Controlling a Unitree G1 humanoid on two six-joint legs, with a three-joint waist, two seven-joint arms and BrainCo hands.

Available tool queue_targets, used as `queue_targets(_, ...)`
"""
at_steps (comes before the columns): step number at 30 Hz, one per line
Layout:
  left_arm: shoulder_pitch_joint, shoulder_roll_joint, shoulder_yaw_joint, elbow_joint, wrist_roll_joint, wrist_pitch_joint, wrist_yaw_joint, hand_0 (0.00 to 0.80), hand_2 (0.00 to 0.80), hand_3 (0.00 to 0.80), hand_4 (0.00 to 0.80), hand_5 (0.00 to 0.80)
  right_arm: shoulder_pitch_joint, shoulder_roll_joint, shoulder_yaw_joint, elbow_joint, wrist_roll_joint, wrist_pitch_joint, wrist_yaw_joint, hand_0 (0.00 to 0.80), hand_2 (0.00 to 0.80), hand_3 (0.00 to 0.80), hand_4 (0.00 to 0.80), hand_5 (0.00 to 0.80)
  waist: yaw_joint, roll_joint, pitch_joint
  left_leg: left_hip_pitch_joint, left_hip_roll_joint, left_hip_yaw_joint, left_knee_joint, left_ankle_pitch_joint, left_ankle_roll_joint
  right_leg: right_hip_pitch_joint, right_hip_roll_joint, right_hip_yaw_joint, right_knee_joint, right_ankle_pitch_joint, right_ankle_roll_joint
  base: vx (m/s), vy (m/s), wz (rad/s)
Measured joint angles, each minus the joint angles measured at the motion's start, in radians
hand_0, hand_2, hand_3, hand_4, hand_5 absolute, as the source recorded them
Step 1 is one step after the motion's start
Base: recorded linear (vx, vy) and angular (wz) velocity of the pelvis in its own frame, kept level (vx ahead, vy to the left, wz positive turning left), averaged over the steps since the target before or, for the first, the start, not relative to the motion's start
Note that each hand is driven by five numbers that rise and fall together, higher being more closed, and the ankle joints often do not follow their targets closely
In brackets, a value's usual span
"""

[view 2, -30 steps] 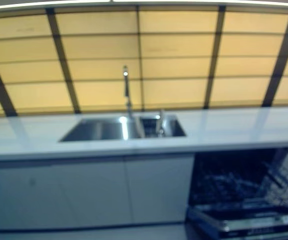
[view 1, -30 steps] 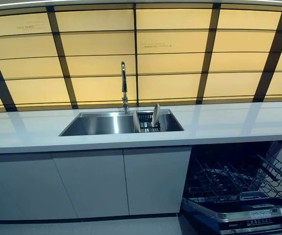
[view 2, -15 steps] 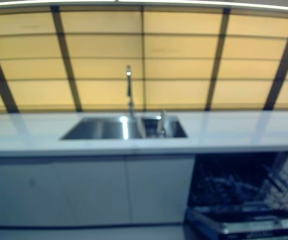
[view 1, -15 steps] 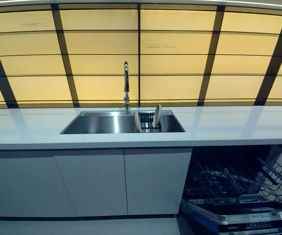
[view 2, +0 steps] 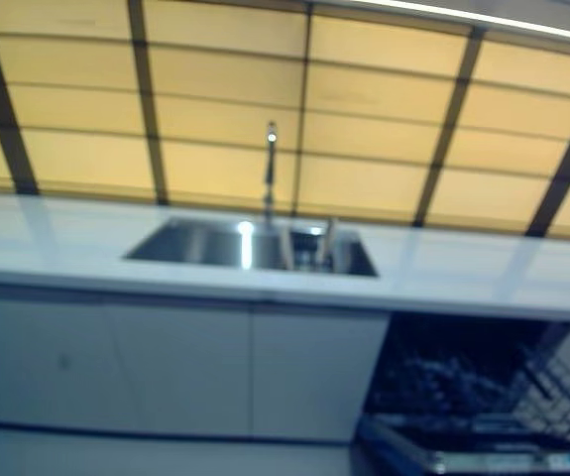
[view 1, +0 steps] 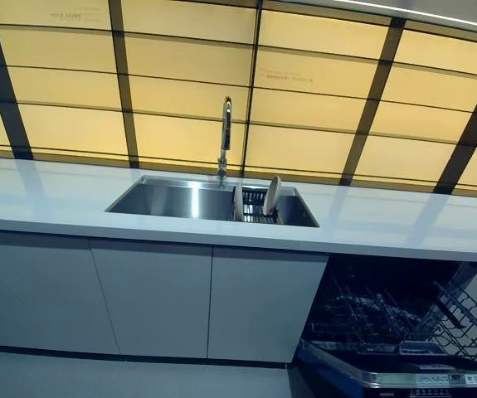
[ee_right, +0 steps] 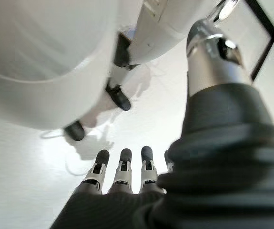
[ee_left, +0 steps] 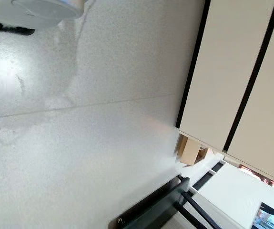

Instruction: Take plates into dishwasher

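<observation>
Two plates (view 1: 271, 196) in sink (view 1: 172, 201), fingers (ee_right: 122, 169) empty

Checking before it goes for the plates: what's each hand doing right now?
Left hand: shows in no view.
Right hand: open, fingers straight and holding nothing, down by the floor.

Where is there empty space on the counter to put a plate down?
The white counter lies bare left of the sink and right of it, above the dishwasher. The sink's right end is crowded: plates stand in a rack.
</observation>
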Motion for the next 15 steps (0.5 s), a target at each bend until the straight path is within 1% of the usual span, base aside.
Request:
queue_targets(1,0.0,0.0,0.0,0.0,0.0,0.0,0.0,0.0,0.0,0.0,0.0,0.0,0.0,0.0,0.0,0.0,0.0,0.0,0.0,0.0,0.0,0.0,0.0,0.0,0.0,0.0,0.0,0.0,0.0,0.0,0.0,0.0,0.0,0.0,0.0,0.0,0.0,0.0,0.0,0.017,0.001,0.4)
queue_targets(2,-0.051,-0.002,0.015,0.041,-0.021,-0.014,0.012,0.0,0.0,0.0,0.0,0.0,-0.022,0.027,-0.037,0.09,0.01,0.027,-0.043,0.0,0.0,0.0,0.0,0.0,0.002,-0.025,0.052,-0.104,-0.031,-0.002,0.208,-0.011,-0.021,-0.009,-0.022,0.016,0.031,-0.02,-0.022,0.093,0.051,0.37)
queue_targets(3,-0.064,-0.006,0.019,0.037,-0.028,-0.023,0.015,0.0,0.0,0.0,0.0,0.0,-0.023,0.024,-0.037,0.107,0.011,0.039,-0.055,0.0,0.0,0.0,0.0,0.0,0.005,-0.031,0.067,-0.134,-0.039,0.003,0.272,-0.009,-0.026,-0.007,-0.028,0.019,0.037,-0.019,-0.027,0.172,0.083,0.35)
queue_targets(4,-0.06,-0.015,0.021,0.043,-0.041,-0.031,0.019,0.0,0.0,0.0,0.0,0.0,-0.025,0.023,-0.047,0.13,0.019,0.047,-0.072,0.0,0.0,0.0,0.0,0.0,0.026,-0.01,0.081,-0.172,-0.03,0.001,0.345,-0.009,-0.053,-0.011,-0.024,0.034,0.05,-0.021,-0.034,0.292,0.128,-0.03)
queue_targets(5,-0.081,-0.03,0.046,0.043,-0.054,-0.046,0.028,0.0,0.0,0.0,0.0,0.0,-0.044,0.036,-0.092,0.185,0.019,0.052,-0.11,0.0,0.0,0.0,0.0,0.0,0.028,-0.01,0.103,-0.224,-0.023,0.027,0.423,-0.022,-0.078,-0.01,-0.022,0.057,0.062,-0.021,-0.04,0.318,0.117,-0.19)
queue_targets(6,-0.082,-0.046,0.052,0.042,-0.06,-0.052,0.038,0.0,0.0,0.0,0.0,0.0,-0.055,0.042,-0.119,0.223,0.022,0.073,-0.145,0.0,0.0,0.0,0.0,0.0,0.052,0.016,0.115,-0.229,-0.014,0.058,0.378,-0.023,-0.079,0.0,-0.021,0.059,0.06,-0.021,-0.042,0.477,0.142,-0.22)
queue_targets(7,-0.083,-0.063,0.053,0.049,-0.06,-0.055,0.047,0.0,0.0,0.0,0.0,0.0,-0.061,0.042,-0.138,0.253,0.028,0.095,-0.179,0.0,0.0,0.0,0.0,0.0,0.053,0.04,0.123,-0.226,-0.002,0.07,0.28,-0.019,-0.078,0.0,-0.014,0.062,0.067,-0.022,-0.043,0.408,0.106,-0.2)
queue_targets(8,-0.084,-0.073,0.052,0.056,-0.07,-0.056,0.053,0.0,0.0,0.0,0.0,0.0,-0.064,0.041,-0.158,0.264,0.039,0.116,-0.198,0.0,0.0,0.0,0.0,0.0,0.054,0.06,0.126,-0.225,0.001,0.068,0.194,-0.015,-0.082,0.001,-0.007,0.064,0.068,-0.022,-0.044,0.414,0.093,-0.08)
queue_targets(9,-0.087,-0.079,0.054,0.067,-0.088,-0.058,0.056,0.0,0.0,0.0,0.0,0.0,-0.07,0.036,-0.169,0.278,0.046,0.134,-0.217,0.0,0.0,0.0,0.0,0.0,0.055,0.072,0.13,-0.224,0.004,0.058,0.112,-0.006,-0.086,0.004,0.001,0.071,0.064,-0.022,-0.045,0.3,0.068,-0.11)
queue_targets(10,-0.087,-0.084,0.062,0.078,-0.109,-0.061,0.058,0.0,0.0,0.0,0.0,0.0,-0.072,0.038,-0.198,0.291,0.047,0.147,-0.234,0.0,0.0,0.0,0.0,0.0,0.063,0.08,0.133,-0.209,0.007,0.039,0.02,0.001,-0.088,0.007,0.008,0.09,0.062,-0.022,-0.045,0.386,0.1,-0.23)
queue_targets(11,-0.086,-0.088,0.073,0.082,-0.131,-0.063,0.059,0.0,0.0,0.0,0.0,0.0,-0.067,0.037,-0.217,0.293,0.046,0.158,-0.245,0.0,0.0,0.0,0.0,0.0,0.075,0.084,0.136,-0.198,0.009,0.022,-0.032,0.001,-0.088,0.019,0.011,0.107,0.058,-0.022,-0.045,0.365,0.112,-0.37)
queue_targets(12,-0.084,-0.089,0.079,0.083,-0.146,-0.063,0.06,0.0,0.0,0.0,0.0,0.0,-0.06,0.037,-0.233,0.298,0.045,0.165,-0.253,0.0,0.0,0.0,0.0,0.0,0.083,0.087,0.139,-0.189,0.014,0.021,-0.046,0.0,-0.088,0.036,0.012,0.123,0.048,-0.025,-0.041,0.437,0.158,-0.47)
queue_targets(13,-0.079,-0.09,0.081,0.083,-0.158,-0.065,0.064,0.0,0.0,0.0,0.0,0.0,-0.055,0.04,-0.243,0.319,0.044,0.171,-0.261,0.0,0.0,0.0,0.0,0.0,0.088,0.088,0.138,-0.179,0.018,0.025,-0.031,0.0,-0.088,0.042,0.01,0.144,0.046,-0.029,-0.038,0.454,0.175,-0.55)
queue_targets(14,-0.076,-0.09,0.09,0.083,-0.162,-0.063,0.064,0.0,0.0,0.0,0.0,0.0,-0.054,0.043,-0.255,0.325,0.041,0.176,-0.269,0.0,0.0,0.0,0.0,0.0,0.092,0.088,0.138,-0.173,0.02,0.03,0.002,0.001,-0.081,0.055,0.004,0.164,0.044,-0.037,-0.03,0.53,0.178,-0.77)
queue_targets(15,-0.071,-0.091,0.099,0.083,-0.166,-0.06,0.065,0.0,0.0,0.0,0.0,0.0,-0.051,0.044,-0.257,0.33,0.038,0.179,-0.277,0.0,0.0,0.0,0.0,0.0,0.092,0.089,0.133,-0.151,0.021,0.043,0.049,-0.001,-0.079,0.062,-0.008,0.191,0.047,-0.053,-0.013,0.457,0.114,-0.8)
